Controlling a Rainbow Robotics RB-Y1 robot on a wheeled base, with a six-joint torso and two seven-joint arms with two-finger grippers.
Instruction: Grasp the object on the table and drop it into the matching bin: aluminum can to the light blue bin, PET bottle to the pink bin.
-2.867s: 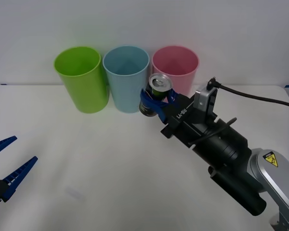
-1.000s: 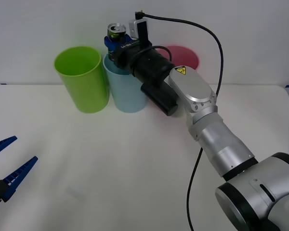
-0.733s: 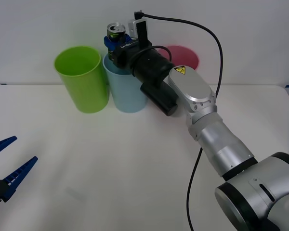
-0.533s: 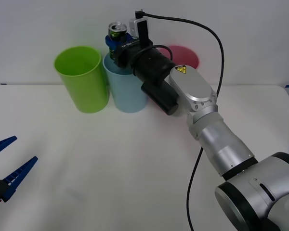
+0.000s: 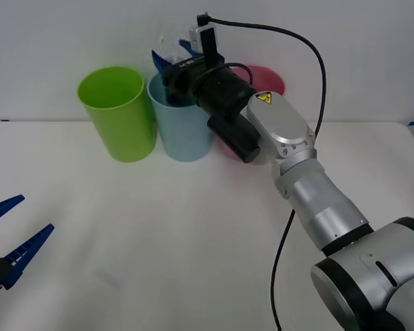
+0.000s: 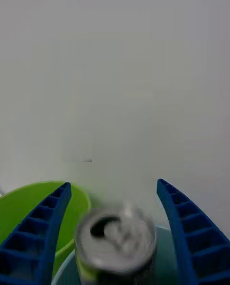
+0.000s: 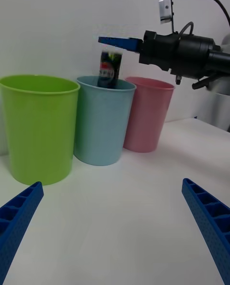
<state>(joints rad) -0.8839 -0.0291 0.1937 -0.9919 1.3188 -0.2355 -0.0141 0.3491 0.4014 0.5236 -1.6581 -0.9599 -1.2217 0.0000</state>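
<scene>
right gripper: my right gripper (image 5: 171, 49) hangs above the mouth of the light blue bin, at the end of the arm stretched out over the tabletop. its blue fingers (image 6: 38, 237) are spread wide and grip nothing; in the right wrist view they stand to either side of the can with a gap on both sides.
can: the can (image 6: 116, 244) is blurred, upright, its silver pull-tab top facing the wrist camera. in the left wrist view i see it (image 7: 109, 69) right at the rim of the light blue bin, under the open gripper, its lower end at or just inside the rim. i cannot tell whether it touches the bin.
light blue bin: the light blue bin (image 5: 183, 131) is the middle one of three in a row at the far edge of the tabletop, against a pale wall.
green bin: the lime green bin (image 5: 117, 114) stands just beside it on my left.
pink bin: the pink bin (image 7: 146, 114) stands just beside it on my right, partly hidden behind the right arm in the front view.
tabletop: the tabletop (image 5: 179, 234) is plain white.
left gripper: my left gripper (image 5: 9, 238) waits high above the tabletop at the near left edge, well away from the bins, fingers parted and holding nothing.
</scene>
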